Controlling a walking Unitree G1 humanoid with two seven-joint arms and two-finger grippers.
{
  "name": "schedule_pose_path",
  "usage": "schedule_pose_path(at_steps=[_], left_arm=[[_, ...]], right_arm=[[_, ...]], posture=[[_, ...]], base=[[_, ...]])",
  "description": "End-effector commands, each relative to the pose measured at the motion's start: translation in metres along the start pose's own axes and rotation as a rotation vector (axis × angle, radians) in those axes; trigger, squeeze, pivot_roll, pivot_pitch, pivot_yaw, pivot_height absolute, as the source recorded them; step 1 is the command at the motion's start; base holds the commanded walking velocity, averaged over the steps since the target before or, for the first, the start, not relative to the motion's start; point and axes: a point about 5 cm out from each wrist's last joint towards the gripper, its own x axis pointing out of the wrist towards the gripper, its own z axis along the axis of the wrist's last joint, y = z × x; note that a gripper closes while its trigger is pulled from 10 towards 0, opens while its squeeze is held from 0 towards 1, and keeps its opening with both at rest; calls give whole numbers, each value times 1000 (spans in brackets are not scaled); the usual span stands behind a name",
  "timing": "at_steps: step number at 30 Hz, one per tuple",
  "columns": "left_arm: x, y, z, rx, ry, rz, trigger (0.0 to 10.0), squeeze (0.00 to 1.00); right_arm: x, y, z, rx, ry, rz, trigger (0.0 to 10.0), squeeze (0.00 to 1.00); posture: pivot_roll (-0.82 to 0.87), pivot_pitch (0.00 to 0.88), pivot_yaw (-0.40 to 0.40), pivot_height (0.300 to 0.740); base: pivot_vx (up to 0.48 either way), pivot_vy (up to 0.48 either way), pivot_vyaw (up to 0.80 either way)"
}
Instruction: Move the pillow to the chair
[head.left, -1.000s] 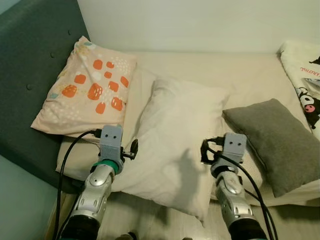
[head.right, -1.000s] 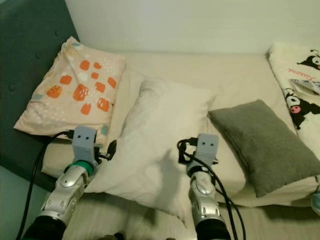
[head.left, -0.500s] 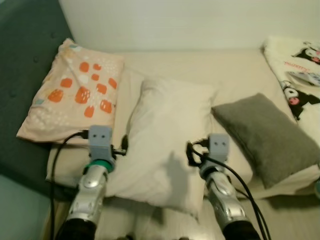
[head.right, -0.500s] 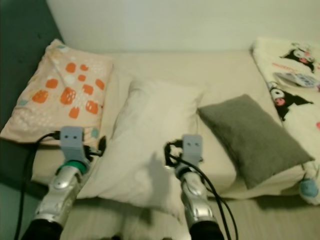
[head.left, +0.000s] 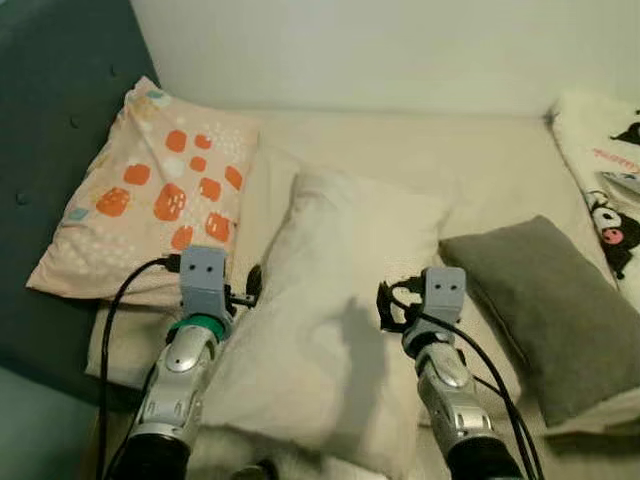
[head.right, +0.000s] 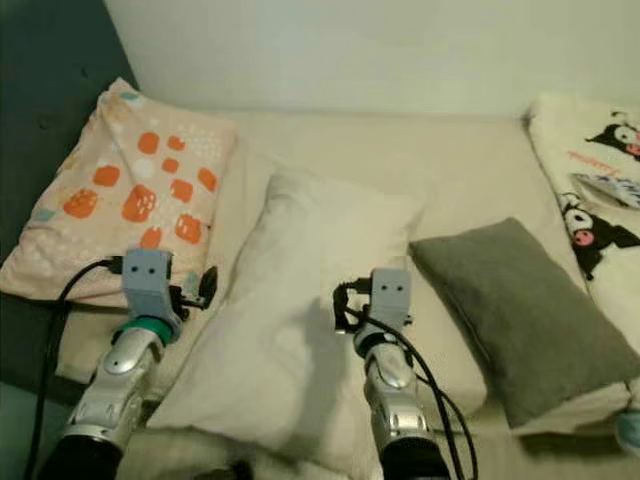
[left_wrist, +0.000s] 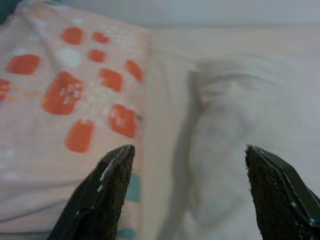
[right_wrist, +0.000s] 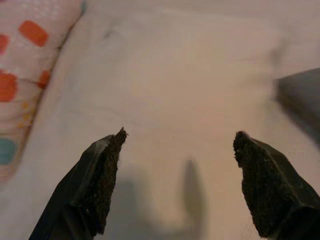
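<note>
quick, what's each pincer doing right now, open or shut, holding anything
Left pincer: open, holding nothing, over the left edge of the white pillow.
Right pincer: open, holding nothing, above the white pillow.

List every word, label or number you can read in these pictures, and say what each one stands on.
Blanket, at the right edge of the bed: a short line of red lettering beside the black cartoon figures, too small and blurred to read.
Patterned pillow: orange and teal blotches, no text.
White pillow and grey pillow: plain, no text.
Arms and wrist housings: no label legible.
</note>
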Motion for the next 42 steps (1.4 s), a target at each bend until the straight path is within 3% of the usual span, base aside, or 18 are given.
schedule_pose_path(at_steps=[1, 21, 42], left_arm=[[-2, -3, -4, -8, 15, -13, 10000, 0], [-4, -7, -9, 11, 41, -38, 10000, 0], [-7, 0, -16, 2, 70, 10, 10000, 0]], right_arm=[[-5, -7, -10, 6, 39, -27, 10000, 0], [-8, -10, -15, 22, 64, -45, 10000, 0], [-9, -10, -16, 29, 72, -42, 10000, 0]], posture=[[86, 54, 81, 740], [82, 52, 89, 740], [81, 50, 85, 640]], base=[[315, 0, 0], [59, 0, 0], [0, 0, 0]])
